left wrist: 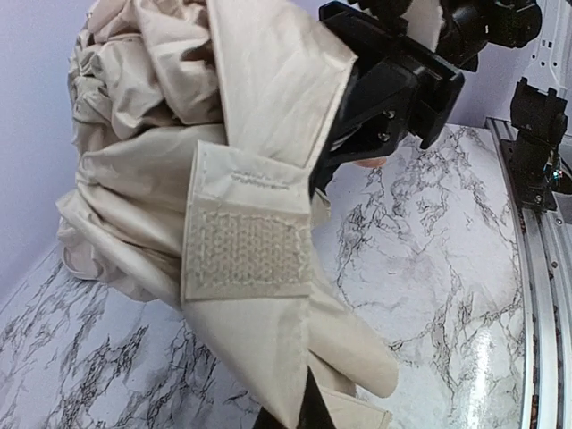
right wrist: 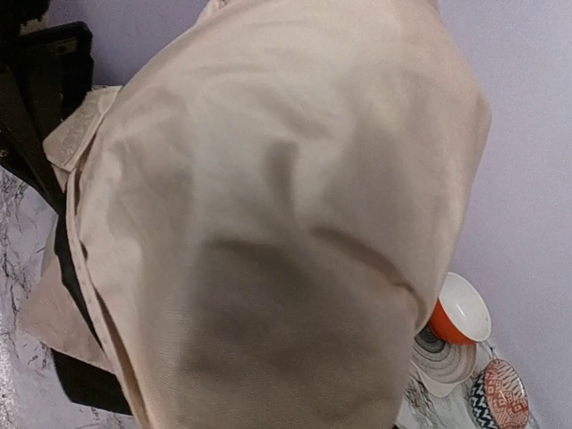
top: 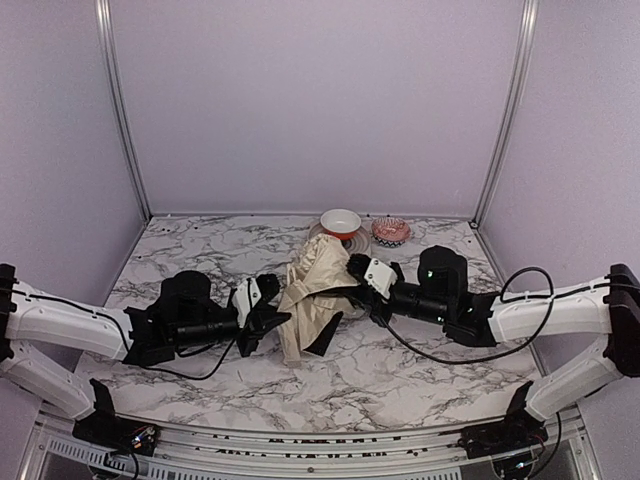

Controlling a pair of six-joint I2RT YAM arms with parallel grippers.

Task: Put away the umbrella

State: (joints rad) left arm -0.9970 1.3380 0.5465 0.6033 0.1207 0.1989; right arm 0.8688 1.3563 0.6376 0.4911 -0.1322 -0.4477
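Note:
The umbrella [top: 312, 285] is a crumpled bundle of cream-beige fabric held up over the middle of the marble table. My left gripper [top: 278, 318] is at its lower left side. In the left wrist view the fabric [left wrist: 179, 179] covers the left and middle of the frame, and its velcro strap [left wrist: 248, 255] hangs down into my left gripper [left wrist: 308, 416], which is shut on the cloth. My right gripper [top: 350, 268] holds the umbrella's upper right side and shows as a black clamp [left wrist: 357, 134] on the bundle. In the right wrist view the fabric [right wrist: 268, 223] hides my right fingers.
A red-and-white bowl [top: 341, 222] sits on a grey plate [right wrist: 442, 362] at the back of the table. A small patterned dish [top: 390, 232] lies just right of it. Purple walls close in the back and sides.

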